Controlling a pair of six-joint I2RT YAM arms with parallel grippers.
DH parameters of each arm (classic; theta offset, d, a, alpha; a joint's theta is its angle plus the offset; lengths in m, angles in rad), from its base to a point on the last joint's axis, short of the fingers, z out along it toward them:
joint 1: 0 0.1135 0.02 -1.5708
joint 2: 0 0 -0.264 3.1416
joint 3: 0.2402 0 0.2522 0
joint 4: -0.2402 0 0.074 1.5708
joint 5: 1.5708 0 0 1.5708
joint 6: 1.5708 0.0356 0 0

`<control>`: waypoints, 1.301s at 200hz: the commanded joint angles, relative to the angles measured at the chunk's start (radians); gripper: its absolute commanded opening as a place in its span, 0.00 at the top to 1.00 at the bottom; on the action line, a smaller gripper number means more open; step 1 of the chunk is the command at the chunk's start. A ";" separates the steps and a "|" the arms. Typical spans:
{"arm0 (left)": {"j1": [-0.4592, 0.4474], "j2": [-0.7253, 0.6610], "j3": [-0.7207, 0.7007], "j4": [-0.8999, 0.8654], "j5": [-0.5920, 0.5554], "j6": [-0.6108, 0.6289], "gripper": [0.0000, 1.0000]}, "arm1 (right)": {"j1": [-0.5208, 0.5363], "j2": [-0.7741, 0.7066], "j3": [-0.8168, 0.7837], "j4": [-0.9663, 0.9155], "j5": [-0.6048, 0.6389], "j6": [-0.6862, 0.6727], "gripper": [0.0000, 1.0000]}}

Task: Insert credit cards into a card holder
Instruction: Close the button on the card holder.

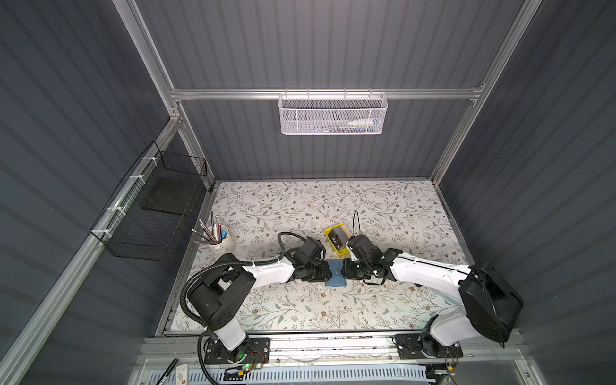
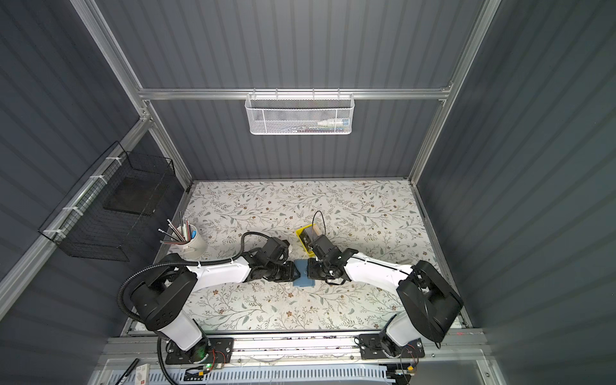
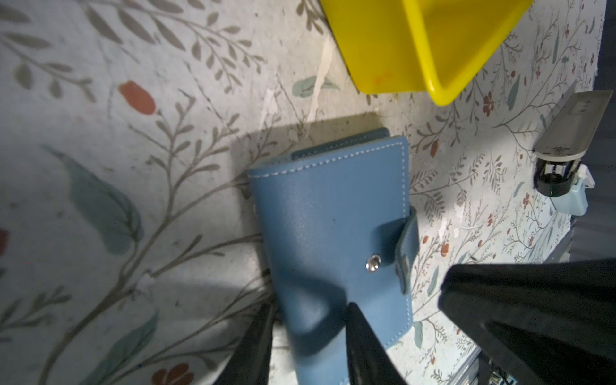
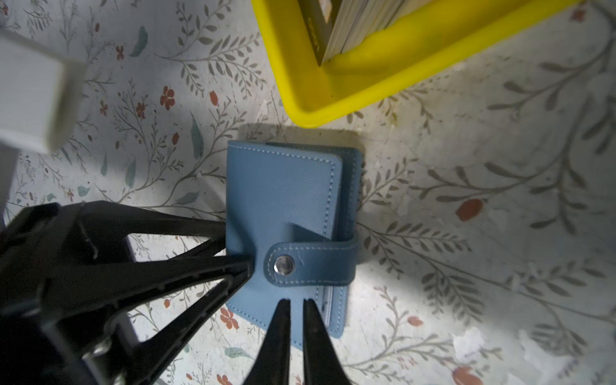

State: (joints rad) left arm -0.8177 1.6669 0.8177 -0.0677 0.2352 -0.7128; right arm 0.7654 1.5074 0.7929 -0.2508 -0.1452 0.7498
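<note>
Right wrist view, centre: card holder (image 4: 283,193), clamped by left gripper (image 4: 238,248).
Right gripper (image 4: 296,303): nearly clenched, nothing seen held.
Risk: card holder dragged askew if strap (image 4: 320,263) is mispinched.

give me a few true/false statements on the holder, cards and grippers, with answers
1. The holder is closed, with its strap snapped. False: the strap is unsnapped.
2. The cards lie loose on the table. False: they stand stacked in the yellow tray.
3. The left gripper and the right gripper are at the holder, on opposite sides. True.
4. The cup of pens stands on the right arm's side. False: it stands on the left arm's side.
</note>
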 commanded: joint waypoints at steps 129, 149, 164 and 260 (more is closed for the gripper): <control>-0.003 0.024 -0.014 0.014 0.008 0.006 0.69 | -0.004 0.076 0.068 0.001 -0.008 -0.046 0.87; -0.004 0.023 -0.014 0.017 0.011 0.006 0.69 | -0.004 0.091 0.078 0.001 -0.015 -0.050 0.87; -0.004 0.022 -0.014 0.016 0.013 0.008 0.69 | -0.003 0.100 0.086 0.000 -0.015 -0.053 0.87; -0.005 0.020 -0.013 0.020 0.015 0.005 0.69 | 0.000 0.120 0.106 -0.057 0.020 -0.064 0.87</control>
State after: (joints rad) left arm -0.8177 1.6714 0.8104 -0.0471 0.2363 -0.7136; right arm 0.7654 1.6238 0.8852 -0.2661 -0.1509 0.6975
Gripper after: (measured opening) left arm 0.314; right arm 0.128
